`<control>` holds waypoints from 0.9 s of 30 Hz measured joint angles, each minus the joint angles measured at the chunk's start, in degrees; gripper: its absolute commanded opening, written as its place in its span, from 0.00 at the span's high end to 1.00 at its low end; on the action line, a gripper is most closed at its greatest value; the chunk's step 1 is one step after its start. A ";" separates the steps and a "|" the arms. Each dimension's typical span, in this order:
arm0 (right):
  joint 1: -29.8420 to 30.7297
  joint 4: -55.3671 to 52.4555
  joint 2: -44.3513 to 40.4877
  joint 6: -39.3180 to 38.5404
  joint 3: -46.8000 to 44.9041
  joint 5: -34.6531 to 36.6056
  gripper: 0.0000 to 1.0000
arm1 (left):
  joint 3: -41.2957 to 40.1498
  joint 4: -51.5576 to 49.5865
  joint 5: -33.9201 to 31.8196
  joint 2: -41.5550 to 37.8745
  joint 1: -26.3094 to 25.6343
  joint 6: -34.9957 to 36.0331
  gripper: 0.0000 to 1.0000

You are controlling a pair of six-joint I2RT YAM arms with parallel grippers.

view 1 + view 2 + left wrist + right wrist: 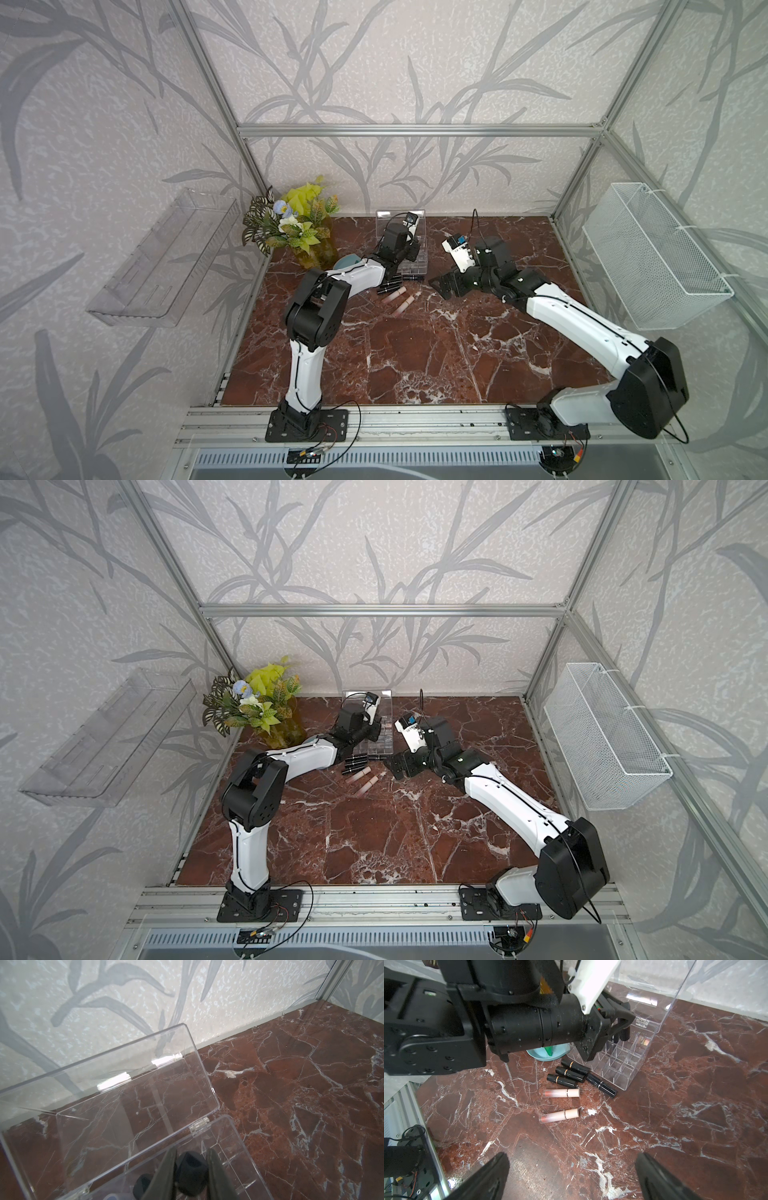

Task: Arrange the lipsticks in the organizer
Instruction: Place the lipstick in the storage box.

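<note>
Organizer (623,1068) clear glossy plastic; black lipsticks (570,1073) glossy; tabletop (695,1105) polished marble-look.

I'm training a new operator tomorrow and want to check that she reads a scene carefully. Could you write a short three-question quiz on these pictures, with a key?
1. How many pink lipsticks lie on the table beside the organizer?
2. True or false: the organizer's lid stands open.
3. The left gripper, over the organizer's compartments, is closed on:
A. a black lipstick
B. a pink lipstick
C. nothing

Key: 1. two; 2. true; 3. A
</note>
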 measured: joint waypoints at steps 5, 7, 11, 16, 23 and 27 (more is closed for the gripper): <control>0.00 0.00 -0.39 0.00 0.00 -0.17 0.01 | 0.00 0.07 -0.11 0.87 0.00 0.04 0.74; 0.00 -0.02 -0.39 0.00 0.00 -0.39 0.01 | 0.22 0.26 -0.09 1.29 0.00 0.04 0.74; 0.00 -0.04 -0.39 -0.02 0.00 -0.57 0.01 | 1.46 0.09 -0.13 2.58 0.00 0.07 0.74; 0.00 -0.11 -0.39 -0.02 0.00 -0.57 0.01 | 1.79 -0.15 -0.15 3.08 0.00 0.13 0.67; 0.00 -1.03 -0.28 -0.09 0.04 -0.52 0.01 | 1.81 -0.13 -0.44 3.08 0.00 0.39 0.49; -0.02 -2.89 1.05 -0.55 0.90 0.15 0.01 | 1.27 0.46 -0.46 2.82 0.00 0.24 0.44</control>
